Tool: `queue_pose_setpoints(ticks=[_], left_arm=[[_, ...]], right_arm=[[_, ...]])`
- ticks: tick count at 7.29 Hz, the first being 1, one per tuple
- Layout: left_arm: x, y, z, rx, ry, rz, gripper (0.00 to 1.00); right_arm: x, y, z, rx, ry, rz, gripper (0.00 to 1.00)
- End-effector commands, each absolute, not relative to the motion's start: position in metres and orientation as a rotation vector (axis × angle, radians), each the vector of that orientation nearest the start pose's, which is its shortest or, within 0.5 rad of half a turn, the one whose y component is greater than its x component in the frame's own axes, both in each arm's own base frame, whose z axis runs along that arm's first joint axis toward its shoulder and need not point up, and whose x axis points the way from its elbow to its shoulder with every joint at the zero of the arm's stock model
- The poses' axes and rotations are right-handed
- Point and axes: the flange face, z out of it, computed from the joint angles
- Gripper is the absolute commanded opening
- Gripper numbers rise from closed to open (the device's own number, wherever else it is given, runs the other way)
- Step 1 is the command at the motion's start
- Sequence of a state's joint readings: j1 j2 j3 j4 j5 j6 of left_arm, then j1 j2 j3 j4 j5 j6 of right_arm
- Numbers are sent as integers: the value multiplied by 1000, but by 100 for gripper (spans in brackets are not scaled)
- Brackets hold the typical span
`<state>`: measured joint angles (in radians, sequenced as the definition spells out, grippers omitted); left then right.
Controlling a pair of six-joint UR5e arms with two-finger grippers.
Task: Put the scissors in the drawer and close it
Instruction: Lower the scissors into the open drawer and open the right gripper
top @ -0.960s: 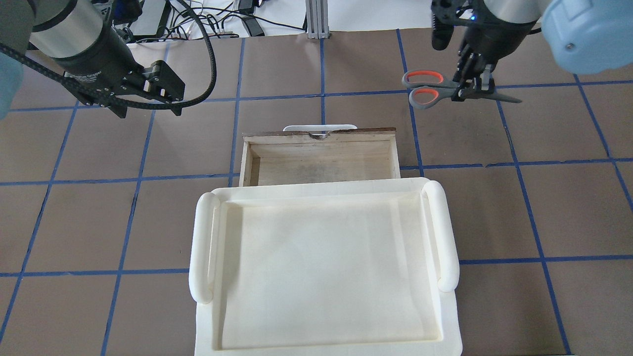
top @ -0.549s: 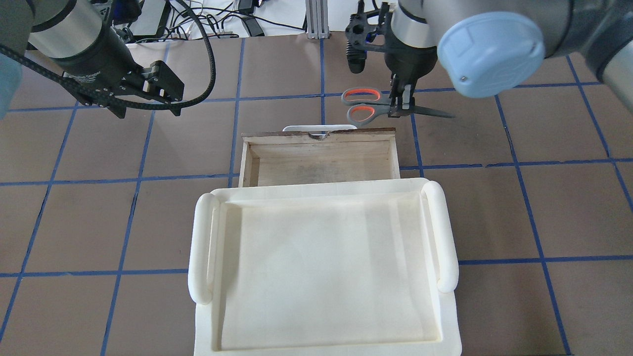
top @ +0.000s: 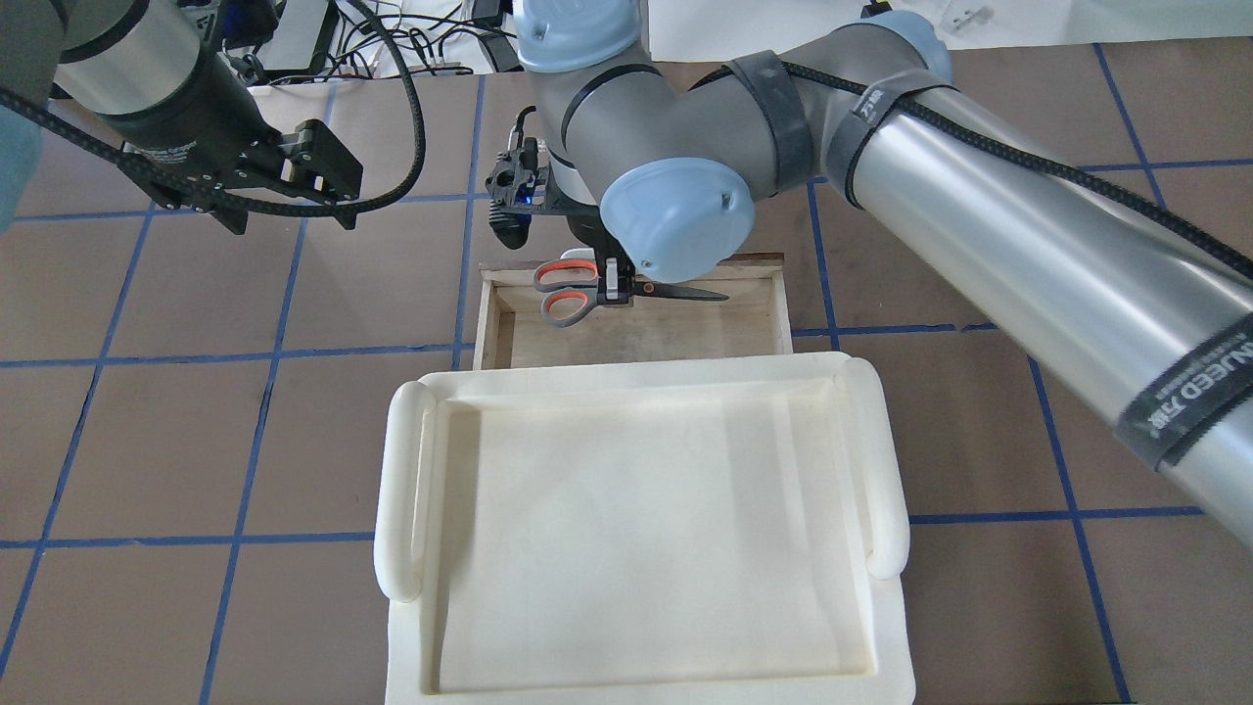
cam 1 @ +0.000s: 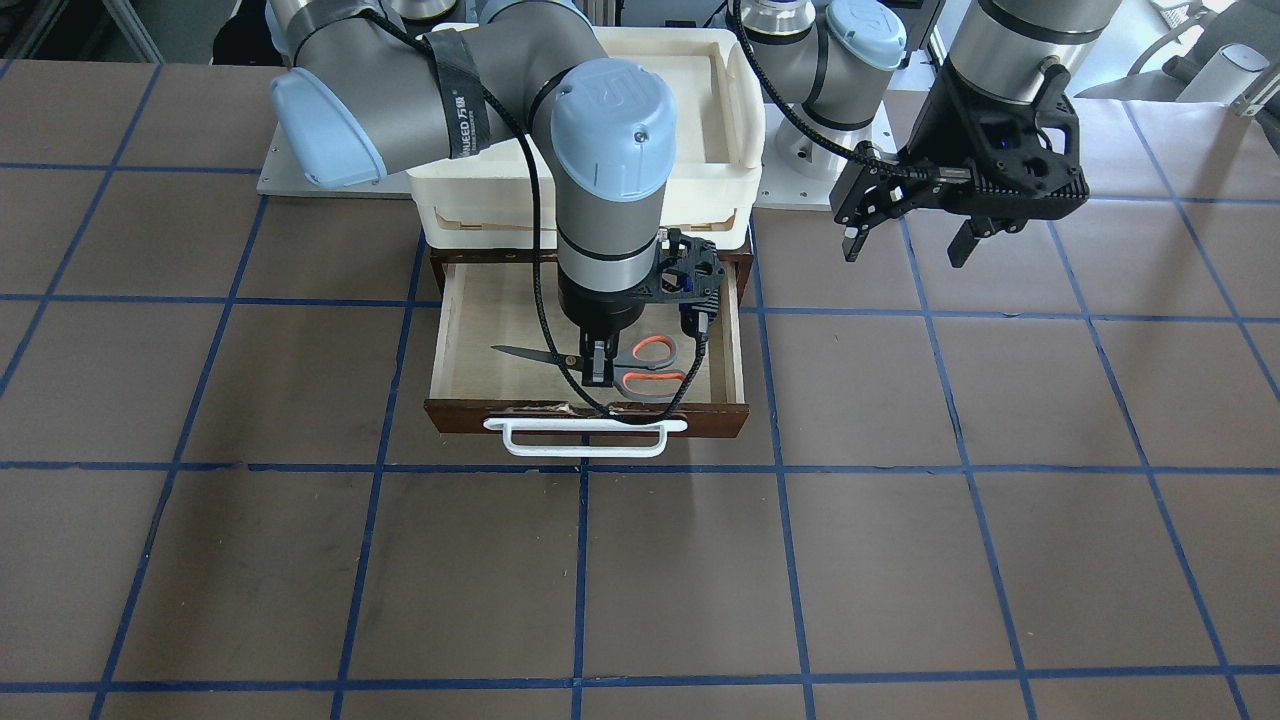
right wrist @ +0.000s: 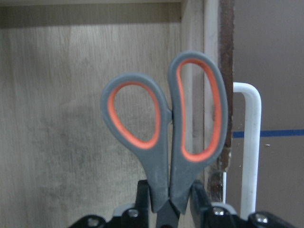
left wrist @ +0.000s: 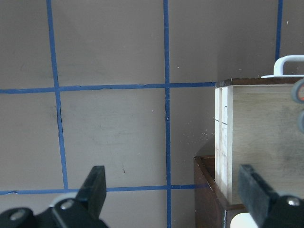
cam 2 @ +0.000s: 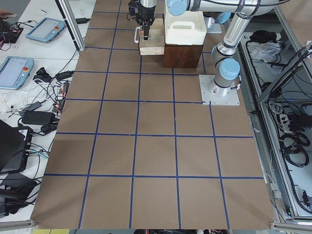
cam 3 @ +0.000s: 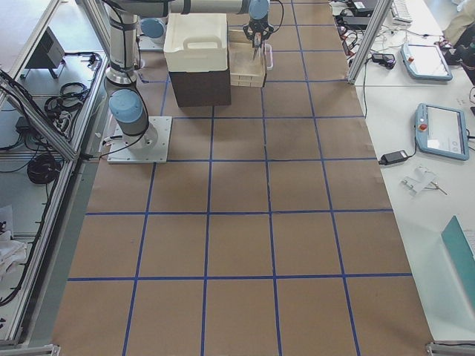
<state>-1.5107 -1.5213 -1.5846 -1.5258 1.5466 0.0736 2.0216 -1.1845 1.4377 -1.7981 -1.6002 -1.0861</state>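
Note:
The scissors, with grey handles lined orange-red, hang level in my right gripper, which is shut on them just past the loops. They are held over the open drawer, close to its dark brown front and white handle. In the right wrist view one loop of the scissors lies over the front wall and the other over the pale plywood floor. My left gripper is open and empty, hovering over the table on the drawer's left, also shown in the left wrist view.
A cream-white plastic tray sits on top of the dark cabinet that holds the drawer. The brown table with blue tape lines spreads around it. Cables and tablets lie past the table's edge.
My right arm has carried the scissors from the table's far right, leftward and nearer, to above the open drawer. The left arm has not moved.

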Motion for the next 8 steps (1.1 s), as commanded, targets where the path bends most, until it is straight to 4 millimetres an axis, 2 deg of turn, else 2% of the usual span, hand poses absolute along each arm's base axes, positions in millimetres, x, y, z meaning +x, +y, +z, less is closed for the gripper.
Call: queue_pose_setpoints(ticks=[1,5,6,7,8], left_arm=[[-107,-486,510,23,3157,-128,100],[-107,-486,510,23,3156,-131,100],[-108,-486,509,17,3167,-130,100],[-107,-487,509,21,3165,-132,100],[-105,-487,510,18,3154,-128,100]], right_arm=[[399,-514,339,-2197,2259,102,0],[396,-508,333,-2191,2257,125,0],[396,-508,333,-2183,2266,125,33],[396,-508,334,-2184,2267,124,99],[395,-509,334,-2195,2277,129,100]])
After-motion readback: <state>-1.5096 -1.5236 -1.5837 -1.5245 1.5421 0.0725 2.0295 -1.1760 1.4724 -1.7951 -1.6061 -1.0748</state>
